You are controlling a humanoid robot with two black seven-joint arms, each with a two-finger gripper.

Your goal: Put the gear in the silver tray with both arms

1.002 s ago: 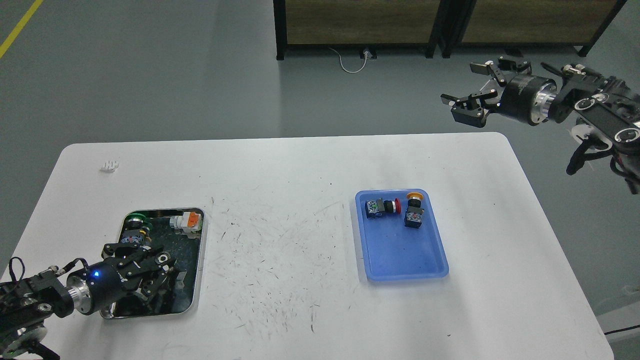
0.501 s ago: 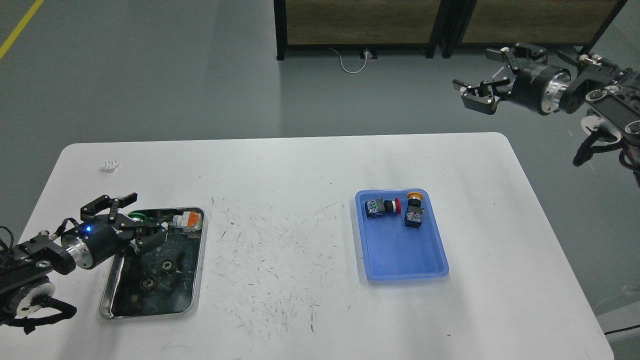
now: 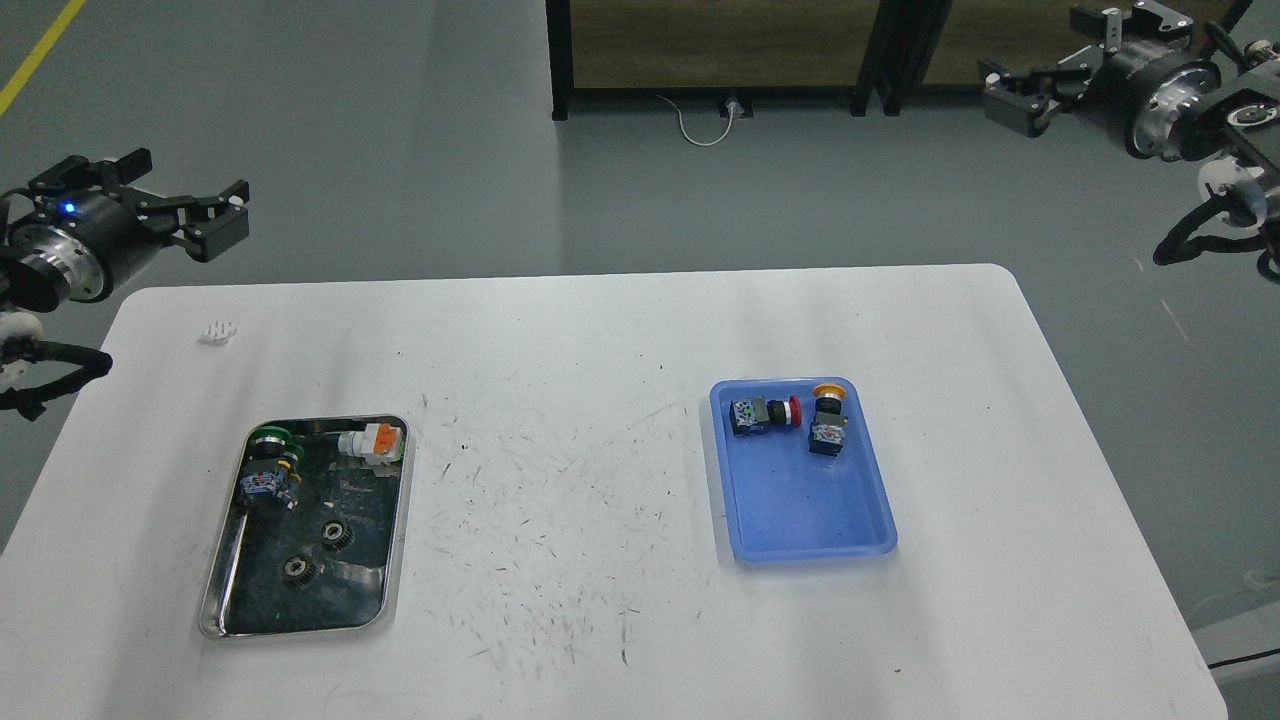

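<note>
Black left gripper (image 3: 190,215): hanging at upper left of the frame, beyond the table edge, jaws spread wide, carrying nothing.
Silver tray (image 3: 222,560): sitting at lower left on the white table (image 3: 600,330), rim shiny, floor dark and mirror-like.
Gears: two small dark toothed gears lying flat on the tray floor, upper gear (image 3: 338,536) and lower gear (image 3: 297,569), near each other but apart.
Other tray contents: green-capped switch (image 3: 268,465) and orange-white part (image 3: 374,442) resting toward the far end.
Handling judgement: gears are looking like stiff, dense metal, probably slippery on the mirror floor; pinching across opposite teeth seems best.
Blue tray (image 3: 800,520): sitting right of centre, holding a red-button switch (image 3: 762,414) and a yellow-button switch (image 3: 828,420).
Right gripper (image 3: 1035,95): hovering at upper right, off the table, jaws apart, empty.
Progress: placement is appearing done.
</note>
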